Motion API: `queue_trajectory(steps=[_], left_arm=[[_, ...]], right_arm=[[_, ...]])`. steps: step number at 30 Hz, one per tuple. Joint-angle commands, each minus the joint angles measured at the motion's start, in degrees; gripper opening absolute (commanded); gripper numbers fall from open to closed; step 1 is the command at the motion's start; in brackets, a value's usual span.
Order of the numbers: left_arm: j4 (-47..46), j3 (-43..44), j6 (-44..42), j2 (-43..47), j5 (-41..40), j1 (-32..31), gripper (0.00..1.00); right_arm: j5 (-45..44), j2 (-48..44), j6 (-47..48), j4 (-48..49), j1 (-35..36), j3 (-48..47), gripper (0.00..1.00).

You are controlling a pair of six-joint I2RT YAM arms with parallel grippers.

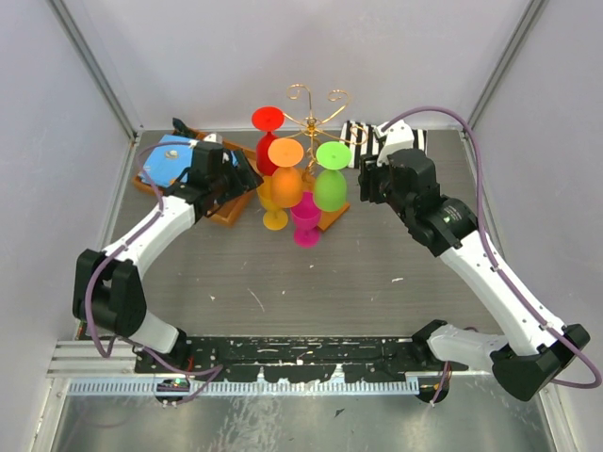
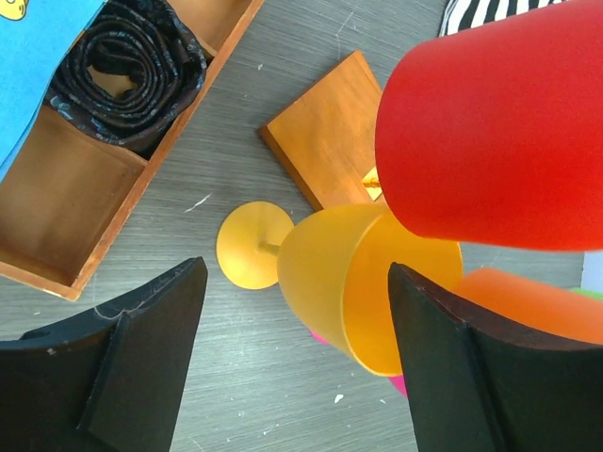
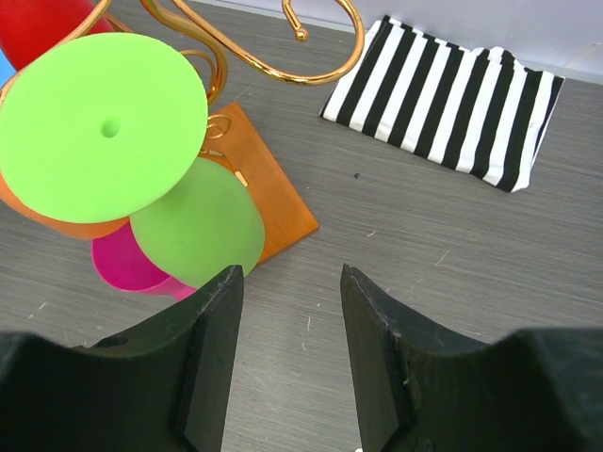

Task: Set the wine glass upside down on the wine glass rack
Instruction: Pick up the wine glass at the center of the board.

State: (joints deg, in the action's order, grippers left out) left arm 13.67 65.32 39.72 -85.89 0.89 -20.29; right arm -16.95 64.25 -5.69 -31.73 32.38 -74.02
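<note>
Below, the yellow glass (image 2: 320, 273) stood upright on the surface (image 1: 283, 282) beside the wooden base of the rack (image 1: 316, 118), between the open jaws of the left tool (image 2: 297, 268). 3 glasses (image 1: 329, 188) hung upside down; the right tool (image 3: 289, 278) gaped empty.

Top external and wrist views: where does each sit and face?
Top external: above and behind, looking down; left arm, right arm show.
Left wrist: on left arm, looking down past left end effector at yellow glass, wooden tray.
Right wrist: on right arm, past right end effector toward green glass, striped cloth.
Shared: both wrists see the rack base.
</note>
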Motion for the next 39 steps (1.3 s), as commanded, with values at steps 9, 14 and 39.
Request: queue_trajectory(steps=[9, 14, 39], left_arm=[[3.76, 5.4, -1.62, -4.39, -4.09, -1.33, 0.73], [4.82, 5.94, -2.55, -5.29, -3.87, -1.52, 0.65], [10.89, 7.27, -6.37, -2.7, -5.75, -1.7, 0.23]], right_arm=[[-2.13, -1.81, 1.55, 1.51, -0.13, -0.04, 0.52], [-2.08, -1.76, 1.4, 1.4, -0.1, -0.34, 0.52], [-0.26, -0.92, 0.7, 1.84, -0.1, -0.49, 0.53]])
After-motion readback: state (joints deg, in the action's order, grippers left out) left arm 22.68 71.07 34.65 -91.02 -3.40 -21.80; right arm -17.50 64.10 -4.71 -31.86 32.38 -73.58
